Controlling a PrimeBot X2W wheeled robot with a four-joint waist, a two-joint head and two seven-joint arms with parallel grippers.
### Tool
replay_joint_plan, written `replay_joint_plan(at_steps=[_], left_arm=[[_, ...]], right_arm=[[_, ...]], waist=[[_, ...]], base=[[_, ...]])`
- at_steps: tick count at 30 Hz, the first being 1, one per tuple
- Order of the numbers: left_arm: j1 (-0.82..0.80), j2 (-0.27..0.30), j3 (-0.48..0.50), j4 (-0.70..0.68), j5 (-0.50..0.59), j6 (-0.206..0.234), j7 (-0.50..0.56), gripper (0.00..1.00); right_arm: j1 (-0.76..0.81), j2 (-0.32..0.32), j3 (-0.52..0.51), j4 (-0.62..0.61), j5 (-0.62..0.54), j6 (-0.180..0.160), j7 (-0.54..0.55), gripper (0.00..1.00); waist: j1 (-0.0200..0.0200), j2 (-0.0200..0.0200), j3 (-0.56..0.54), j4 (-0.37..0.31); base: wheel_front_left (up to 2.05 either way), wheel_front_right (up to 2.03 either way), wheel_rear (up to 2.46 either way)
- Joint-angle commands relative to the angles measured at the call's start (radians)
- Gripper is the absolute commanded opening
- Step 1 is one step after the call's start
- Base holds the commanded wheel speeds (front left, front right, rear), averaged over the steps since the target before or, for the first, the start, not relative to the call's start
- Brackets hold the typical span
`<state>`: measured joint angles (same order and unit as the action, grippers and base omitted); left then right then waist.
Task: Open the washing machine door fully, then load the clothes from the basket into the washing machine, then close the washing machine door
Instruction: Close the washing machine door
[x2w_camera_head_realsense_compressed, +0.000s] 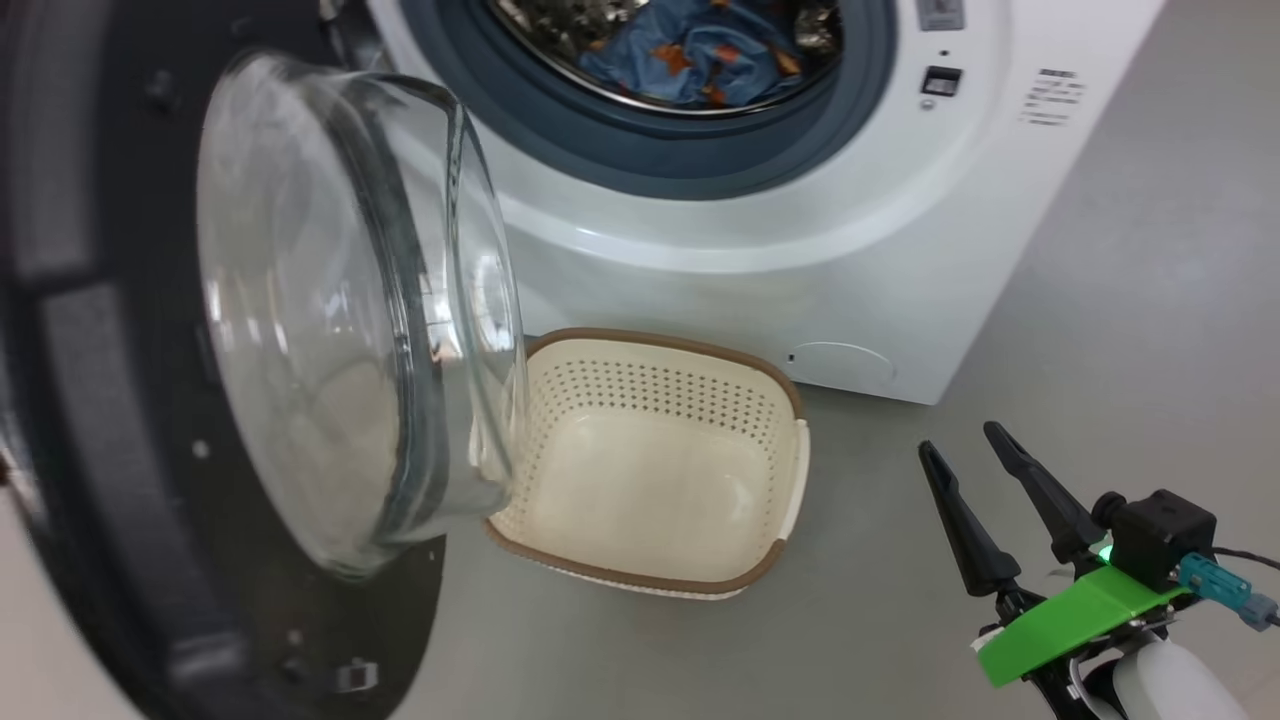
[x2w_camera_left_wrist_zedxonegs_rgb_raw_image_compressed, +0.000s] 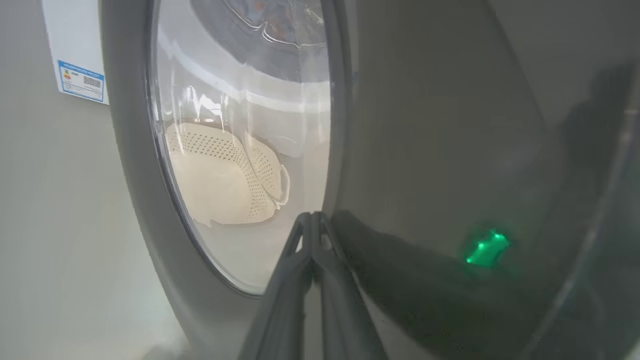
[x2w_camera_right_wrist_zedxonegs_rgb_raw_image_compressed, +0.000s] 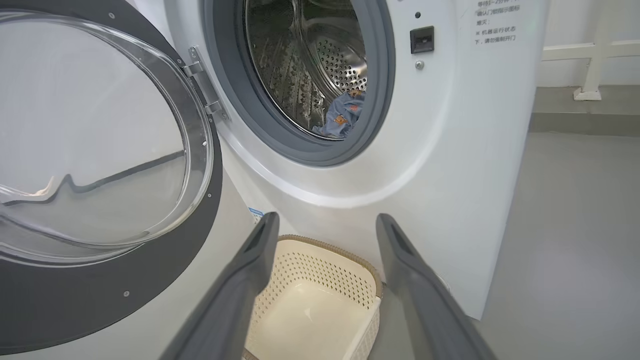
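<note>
Here, the clothes (x2w_camera_head_realsense_compressed: 700, 50) lie inside the washer (x2w_camera_head_realsense_compressed: 800, 260) at top centre; the basket (x2w_camera_head_realsense_compressed: 650, 395), its bottom bare, sits on the floor (x2w_camera_head_realsense_compressed: 1100, 350) below.
The door (x2w_camera_head_realsense_compressed: 100, 400) stands open at left. The left gripper (x2w_camera_left_wrist_zedxonegs_rgb_raw_image_compressed: 312, 217), jaws pressed together, has its tips at the door's outer face. The right gripper (x2w_camera_head_realsense_compressed: 958, 440), lower right, has its jaws spread. The blue label (x2w_camera_left_wrist_zedxonegs_rgb_raw_image_compressed: 80, 80) is unreadable.

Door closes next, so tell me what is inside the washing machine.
Blue clothes with orange patches lie low in the steel drum of the washing machine. The seal hides the drum's front floor.
</note>
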<state>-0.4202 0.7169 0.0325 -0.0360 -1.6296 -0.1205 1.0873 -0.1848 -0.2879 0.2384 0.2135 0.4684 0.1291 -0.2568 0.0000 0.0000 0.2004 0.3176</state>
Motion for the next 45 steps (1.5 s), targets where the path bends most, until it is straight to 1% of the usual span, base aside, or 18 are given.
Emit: replay_joint_plan(at_steps=[1, 4, 8, 12, 18, 25, 34, 39, 45], left_arm=[[-0.034, 0.034, 0.034, -0.056, -0.012, -0.01, 0.018, 0.0], [-0.042, 0.014, 0.021, -0.088, -0.014, -0.01, 0.03, 0.0], [-0.044, 0.003, 0.003, -0.124, -0.002, -0.01, 0.043, 0.0], [-0.059, -0.022, -0.008, -0.16, 0.011, -0.01, 0.037, 0.0], [-0.098, -0.057, -0.029, -0.169, 0.032, -0.01, 0.025, 0.0], [-0.154, -0.086, -0.06, -0.132, 0.063, -0.01, 0.013, 0.0], [-0.22, -0.099, -0.075, -0.069, 0.097, -0.01, -0.015, 0.0], [-0.245, -0.105, -0.079, -0.038, 0.126, -0.01, -0.046, 0.0], [-0.282, -0.106, -0.084, 0.012, 0.13, -0.01, -0.066, 0.0]], right_arm=[[0.016, 0.001, 0.008, -0.027, -0.008, 0.002, -0.005, 1.0], [0.024, 0.007, -0.005, -0.032, -0.01, 0.002, -0.005, 1.0], [0.031, 0.015, -0.016, -0.036, -0.011, 0.002, -0.005, 1.0], [0.037, 0.025, -0.031, -0.042, -0.014, 0.002, -0.005, 1.0], [0.038, 0.04, -0.047, -0.048, -0.017, 0.002, -0.005, 1.0], [0.034, 0.062, -0.061, -0.056, -0.021, 0.002, -0.005, 1.0], [0.028, 0.087, -0.075, -0.062, -0.024, 0.002, -0.005, 1.0], [0.029, 0.096, -0.08, -0.063, -0.024, 0.002, -0.005, 1.0], [0.025, 0.102, -0.087, -0.063, -0.024, 0.002, -0.005, 1.0]], waist=[[0.0, 0.0, -0.013, -0.034], [0.0, 0.0, -0.019, -0.061], [0.0, 0.0, -0.021, -0.093], [0.0, 0.0, -0.018, -0.135], [0.0, 0.0, -0.01, -0.204], [0.0, 0.0, 0.003, -0.303], [0.0, 0.0, 0.024, -0.402], [0.0, 0.0, 0.025, -0.437], [0.0, 0.0, 0.031, -0.449]], base=[[0.0, 0.0, 0.0], [0.0, 0.0, 0.0], [0.0, 0.0, 0.0], [0.0, 0.0, 0.0], [0.0, 0.0, 0.0], [0.0, 0.0, 0.0], [0.0, 0.0, 0.0], [0.0, 0.0, 0.0], [0.0, 0.0, 0.0]])
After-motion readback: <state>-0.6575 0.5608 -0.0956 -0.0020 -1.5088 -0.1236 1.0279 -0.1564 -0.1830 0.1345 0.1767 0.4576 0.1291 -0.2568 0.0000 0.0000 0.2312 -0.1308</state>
